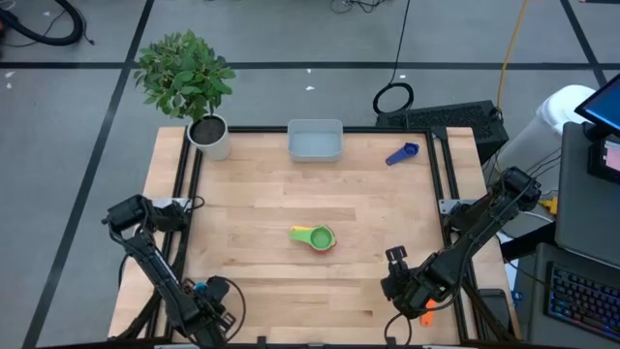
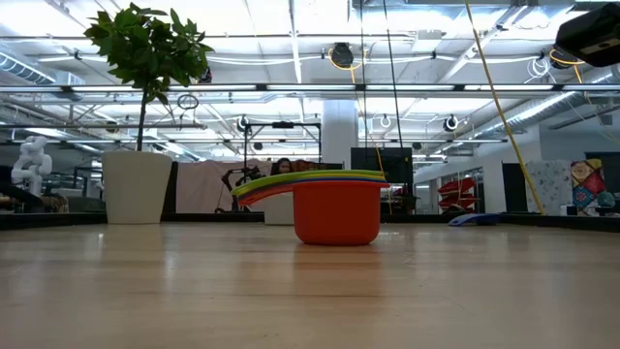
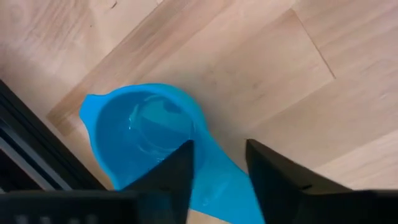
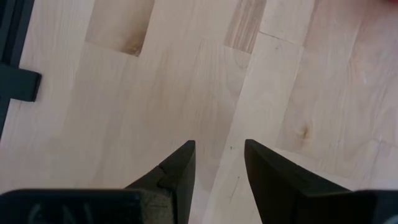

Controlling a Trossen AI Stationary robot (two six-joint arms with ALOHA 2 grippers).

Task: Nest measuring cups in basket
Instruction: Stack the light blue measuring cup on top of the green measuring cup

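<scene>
A light blue measuring cup [image 3: 146, 130] lies on the wood at the table's near left corner [image 1: 199, 287]. My open left gripper [image 3: 217, 165] hangs just above it, one finger on either side of its handle [image 3: 217, 186]. Several cups sit nested at the table's middle [image 1: 315, 237], the green one uppermost in the high view. In the low view this stack [image 2: 336, 208] stands on a red cup. One dark blue cup [image 1: 402, 153] lies near the far right corner. The pale basket [image 1: 315, 141] stands at the far edge. My right gripper [image 1: 395, 260] is open over bare wood [image 4: 219, 163].
A white pot with a leafy plant [image 1: 210, 134] stands at the far left corner, left of the basket. Black rails [image 1: 184, 194] run along the table's left and right sides. An orange bit [image 1: 426, 315] shows under the right arm. Bare wood lies between stack and basket.
</scene>
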